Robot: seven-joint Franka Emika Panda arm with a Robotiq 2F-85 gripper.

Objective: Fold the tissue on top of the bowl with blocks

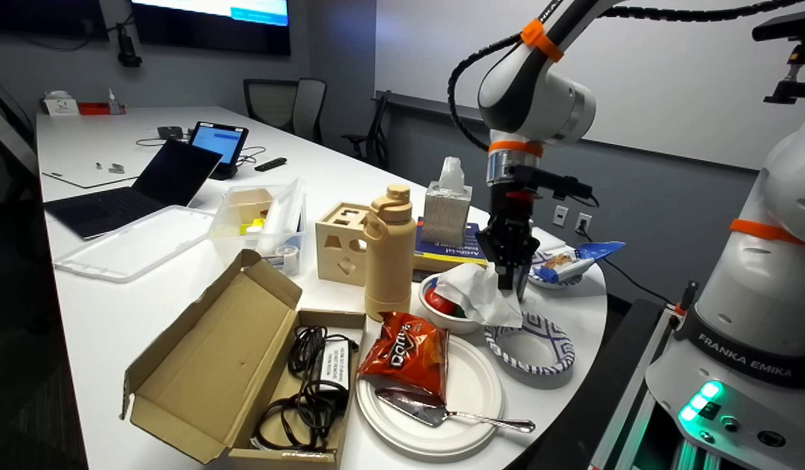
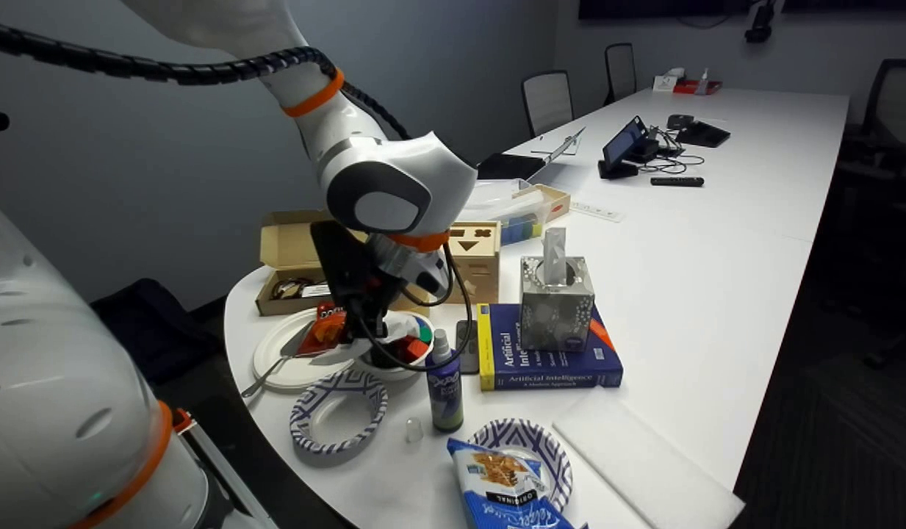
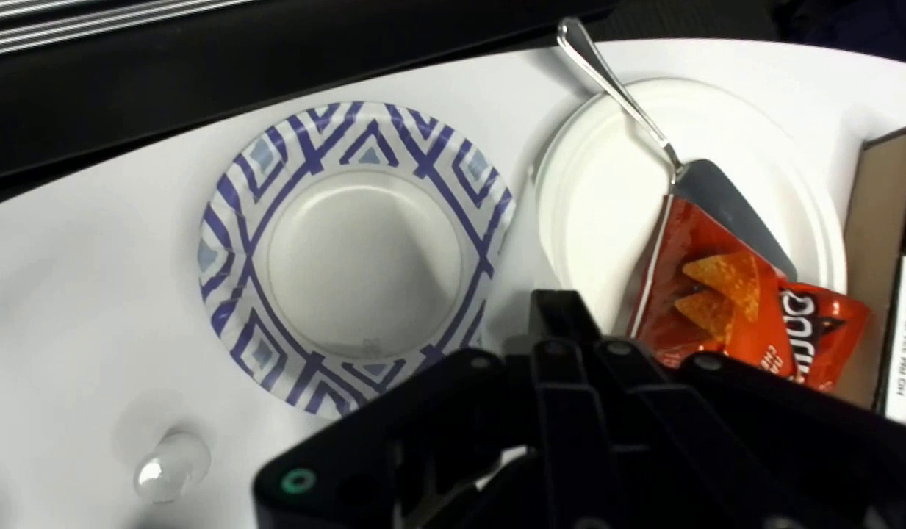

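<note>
The small white bowl [image 1: 449, 321] stands beside the plate and holds red blocks [image 1: 439, 302]; in an exterior view a green piece shows beside the red blocks [image 2: 414, 348]. The white tissue [image 1: 475, 295] lies partly across the bowl and hangs over its rim on the side towards the striped dish. It also shows in an exterior view [image 2: 335, 355]. My gripper [image 1: 506, 279] points down at the bowl's edge with its fingers together, pinching the tissue. In the wrist view the closed fingertips [image 3: 564, 316] show, while the bowl and blocks are hidden.
A blue-and-white striped dish [image 3: 364, 264] and a large white plate [image 1: 435, 444] with a red snack bag [image 1: 409, 352] and cake server [image 1: 428, 410] flank the bowl. A tan bottle [image 1: 389, 261], spray bottle [image 2: 445, 393] and book [image 2: 548, 367] with tissue box [image 2: 557, 312] stand close.
</note>
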